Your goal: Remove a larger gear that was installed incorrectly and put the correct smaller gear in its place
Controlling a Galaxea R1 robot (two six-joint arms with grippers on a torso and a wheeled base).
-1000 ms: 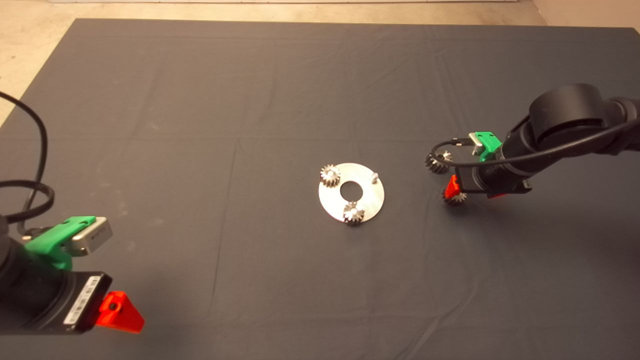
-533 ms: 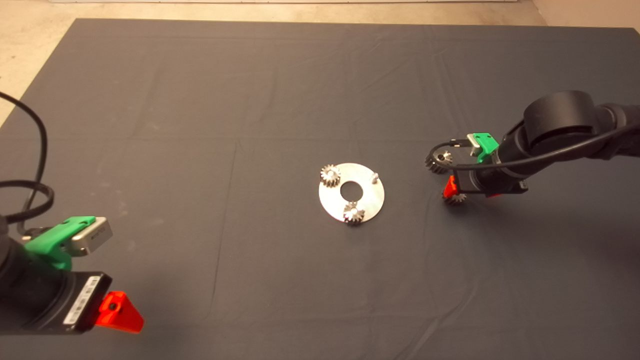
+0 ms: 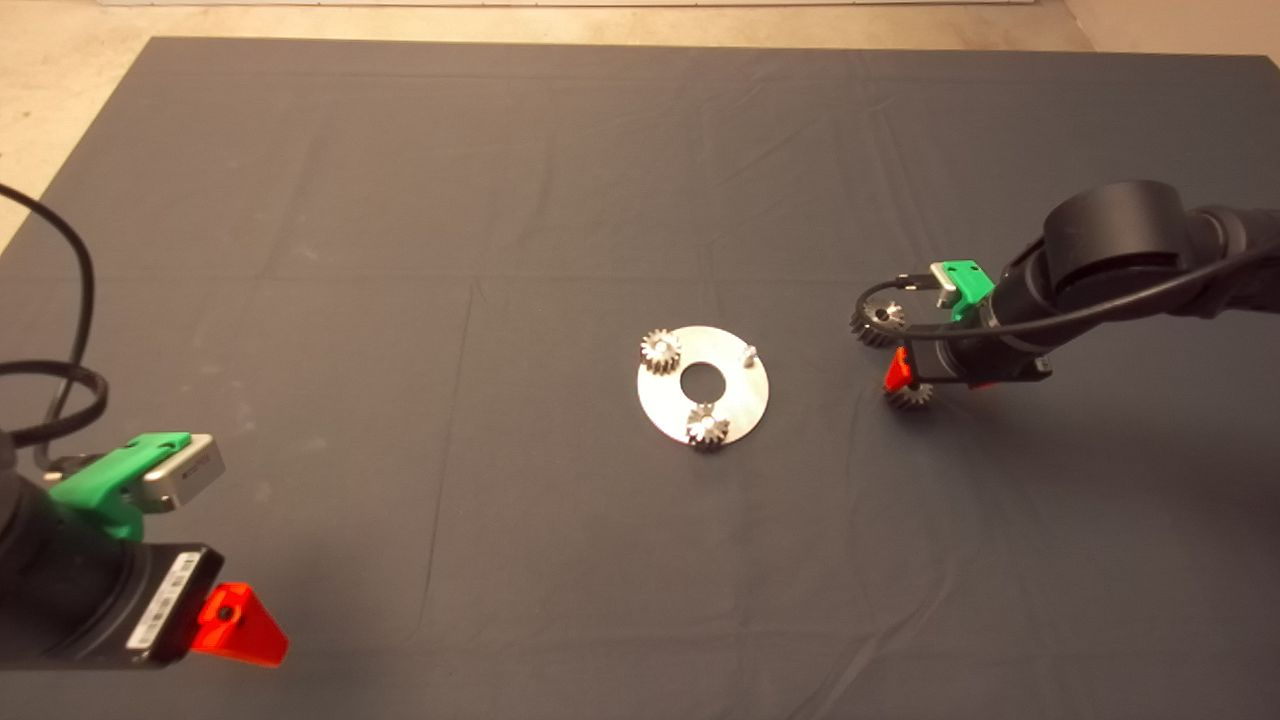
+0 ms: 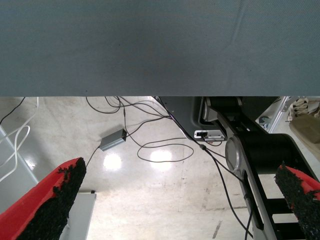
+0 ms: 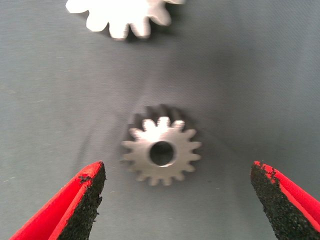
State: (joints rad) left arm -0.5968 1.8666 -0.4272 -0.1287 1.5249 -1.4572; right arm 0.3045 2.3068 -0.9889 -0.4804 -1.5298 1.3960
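The smaller gear [image 5: 161, 152] lies flat on the mat between the open fingers of my right gripper [image 5: 177, 172]; neither pad touches it. In the head view it [image 3: 908, 397] peeks out under the right gripper [image 3: 925, 385], right of the plate. The larger gear [image 3: 878, 322] lies on the mat just beyond it, partly behind a cable; its toothed edge [image 5: 127, 15] also shows in the right wrist view. The round steel plate [image 3: 735, 405] carries two small gears [image 3: 660, 351] [image 3: 707, 426] and one bare pin [image 3: 748, 352]. My left gripper [image 3: 235, 625] is parked at the lower left, open.
The left wrist view shows the mat's edge [image 4: 160, 50] and the floor with cables [image 4: 160, 150] and a stand beyond it. A black cable [image 3: 60, 380] loops at the mat's left edge. Bare floor [image 3: 60, 60] lies past the far left corner.
My right gripper has shifted slightly left and settled lower over the smaller gear. The left arm, the plate and the gears have not moved.
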